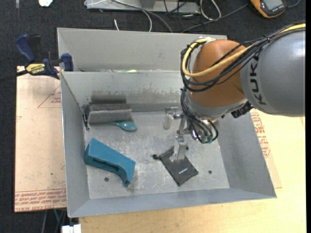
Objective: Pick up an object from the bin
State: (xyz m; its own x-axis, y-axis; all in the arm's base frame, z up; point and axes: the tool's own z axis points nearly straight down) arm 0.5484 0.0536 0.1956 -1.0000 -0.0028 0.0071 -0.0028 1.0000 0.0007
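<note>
Gripper low over bin floor, front-centre. Its tip is at the upper edge of a dark grey flat square piece that lies tilted on the floor. Contact not resolvable. How far the gripper is open: cannot tell. Nothing seen held.

Count of contents:
- dark grey flat piece: 1, under the gripper
- blue angled plastic piece: 1, front-left, well apart
- teal spoon-shaped item: 1, left-centre
- grey rectangular block: 1, back-left, touching the teal item
</note>
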